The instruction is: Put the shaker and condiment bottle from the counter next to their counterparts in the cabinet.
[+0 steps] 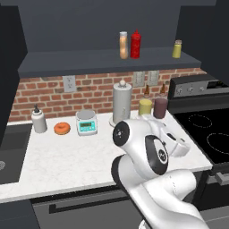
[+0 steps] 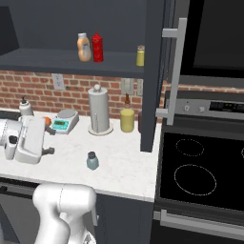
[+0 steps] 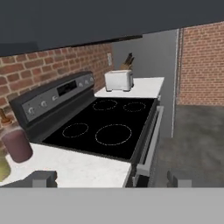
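Note:
The orange-tan condiment bottle (image 1: pixel 123 44) (image 2: pixel 84 47) stands on the cabinet shelf (image 1: pixel 89 62) (image 2: pixel 47 59), right beside the red squeeze bottle (image 1: pixel 135 44) (image 2: pixel 97 47). Further right on the shelf is the yellow-green shaker (image 1: pixel 177 48) (image 2: pixel 140 55). The blue-grey shaker (image 2: pixel 92 160) with a dark cap stands upright on the white counter (image 2: pixel 119 162) near its front edge. My gripper (image 2: pixel 48 141) (image 1: pixel 183 147) (image 3: pixel 111 181) hovers over the counter to the left of that shaker, pointing toward the stove. Its fingers are wide open with nothing between them.
At the back of the counter (image 1: pixel 67 156) stand a soap dispenser (image 1: pixel 39 120), a donut (image 1: pixel 62 128), a scale (image 1: pixel 86 122), a paper towel holder (image 1: pixel 121 103), a yellow canister (image 1: pixel 145 107) and a maroon canister (image 3: pixel 17 146). The stove (image 3: pixel 105 131) lies to the right, the open cabinet door (image 2: pixel 155 71) above its edge.

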